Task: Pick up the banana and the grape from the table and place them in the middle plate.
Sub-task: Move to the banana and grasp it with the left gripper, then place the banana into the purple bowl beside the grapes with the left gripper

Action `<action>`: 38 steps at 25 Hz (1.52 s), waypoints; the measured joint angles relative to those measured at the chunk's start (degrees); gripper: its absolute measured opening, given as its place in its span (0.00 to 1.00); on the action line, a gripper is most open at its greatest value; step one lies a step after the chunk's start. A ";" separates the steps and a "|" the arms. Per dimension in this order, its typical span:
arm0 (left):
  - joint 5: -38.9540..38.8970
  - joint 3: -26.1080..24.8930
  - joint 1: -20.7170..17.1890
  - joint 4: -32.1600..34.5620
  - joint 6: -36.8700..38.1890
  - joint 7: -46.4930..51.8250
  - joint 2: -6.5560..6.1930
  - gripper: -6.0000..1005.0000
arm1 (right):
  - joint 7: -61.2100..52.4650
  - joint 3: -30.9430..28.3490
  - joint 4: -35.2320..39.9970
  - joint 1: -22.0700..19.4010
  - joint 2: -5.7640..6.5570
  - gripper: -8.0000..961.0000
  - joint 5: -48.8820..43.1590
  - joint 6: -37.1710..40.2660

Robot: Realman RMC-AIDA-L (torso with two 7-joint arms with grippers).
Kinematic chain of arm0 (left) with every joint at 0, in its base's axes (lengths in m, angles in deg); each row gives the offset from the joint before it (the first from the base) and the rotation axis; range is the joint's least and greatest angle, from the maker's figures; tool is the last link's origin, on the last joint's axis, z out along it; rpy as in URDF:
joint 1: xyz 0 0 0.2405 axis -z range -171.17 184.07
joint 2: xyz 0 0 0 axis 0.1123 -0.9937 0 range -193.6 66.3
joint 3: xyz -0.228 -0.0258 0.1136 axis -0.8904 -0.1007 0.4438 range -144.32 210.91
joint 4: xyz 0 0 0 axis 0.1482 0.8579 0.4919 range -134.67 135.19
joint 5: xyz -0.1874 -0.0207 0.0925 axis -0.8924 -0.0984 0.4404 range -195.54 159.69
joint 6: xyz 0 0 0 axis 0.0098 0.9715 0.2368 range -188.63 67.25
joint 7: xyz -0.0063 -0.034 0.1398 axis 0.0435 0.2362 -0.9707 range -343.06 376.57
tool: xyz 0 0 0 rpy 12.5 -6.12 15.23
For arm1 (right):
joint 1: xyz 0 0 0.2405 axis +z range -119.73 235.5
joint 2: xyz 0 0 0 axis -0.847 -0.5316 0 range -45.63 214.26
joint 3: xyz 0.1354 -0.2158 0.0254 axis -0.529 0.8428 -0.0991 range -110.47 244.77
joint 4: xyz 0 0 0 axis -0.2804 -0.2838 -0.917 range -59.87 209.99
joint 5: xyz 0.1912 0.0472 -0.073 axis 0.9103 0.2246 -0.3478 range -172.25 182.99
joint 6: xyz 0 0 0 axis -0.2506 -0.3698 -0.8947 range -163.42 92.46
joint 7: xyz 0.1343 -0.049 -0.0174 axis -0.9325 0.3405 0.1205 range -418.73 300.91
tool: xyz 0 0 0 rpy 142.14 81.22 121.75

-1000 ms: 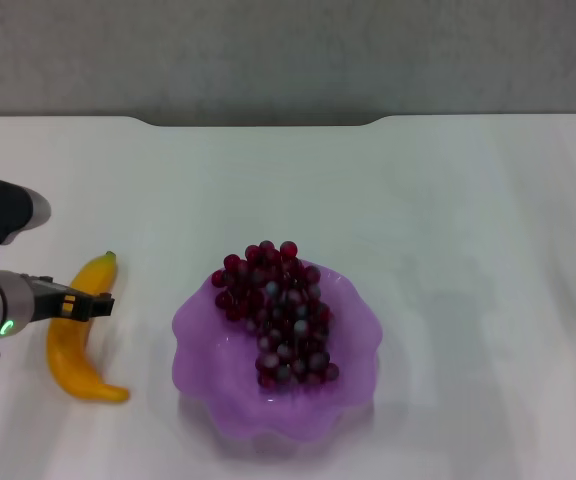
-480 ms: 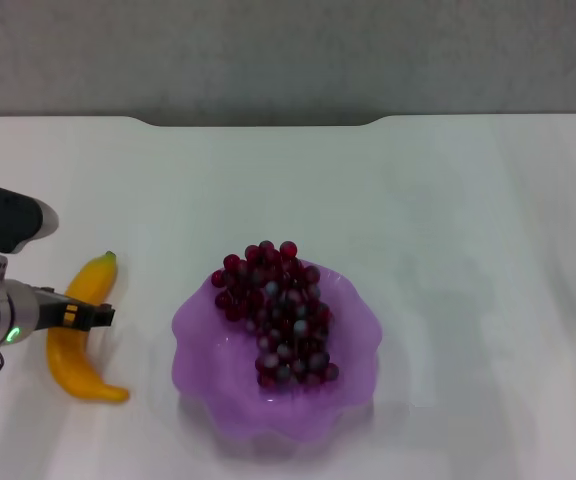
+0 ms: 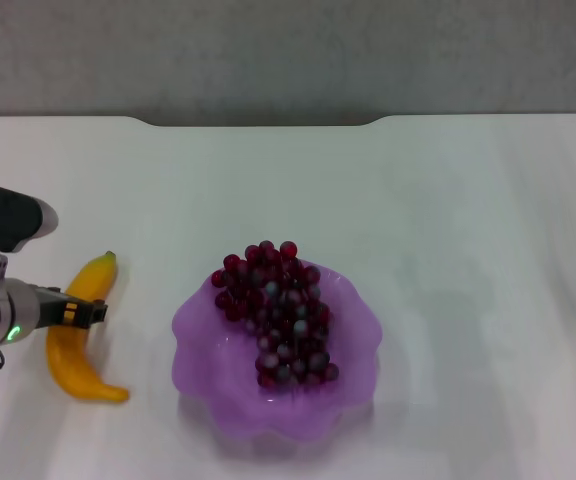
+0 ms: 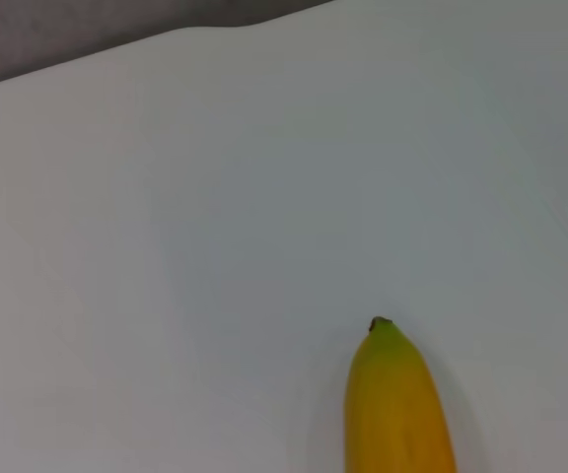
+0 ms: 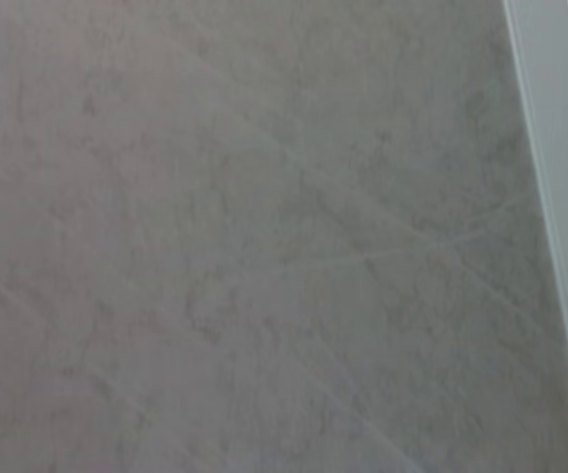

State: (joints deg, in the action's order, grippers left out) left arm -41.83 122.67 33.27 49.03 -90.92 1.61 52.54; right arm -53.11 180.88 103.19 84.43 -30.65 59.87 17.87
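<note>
Mostly white table [image 3: 448, 200], notched far edge, grey floor [image 5: 264, 246] beyond

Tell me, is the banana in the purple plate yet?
Not yet. The banana lies on the table left of the middle plate, with the left gripper over it.

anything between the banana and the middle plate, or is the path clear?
Nothing visible in the way. The banana lies on the table to the robot's left of the middle plate, bare tabletop between them. The grape already fills the plate's centre. The left claw is over the banana's middle.
</note>
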 joint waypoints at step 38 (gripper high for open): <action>-4.11 1.13 -12.30 39.58 -25.89 -7.15 0.02 0.47 | -0.09 0.70 -0.36 -0.55 -0.08 0.90 0.17 0.00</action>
State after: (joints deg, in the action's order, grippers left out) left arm -45.94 123.80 20.97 88.61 -116.81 -5.54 52.56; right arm -53.20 181.58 102.83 83.88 -30.73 60.05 17.87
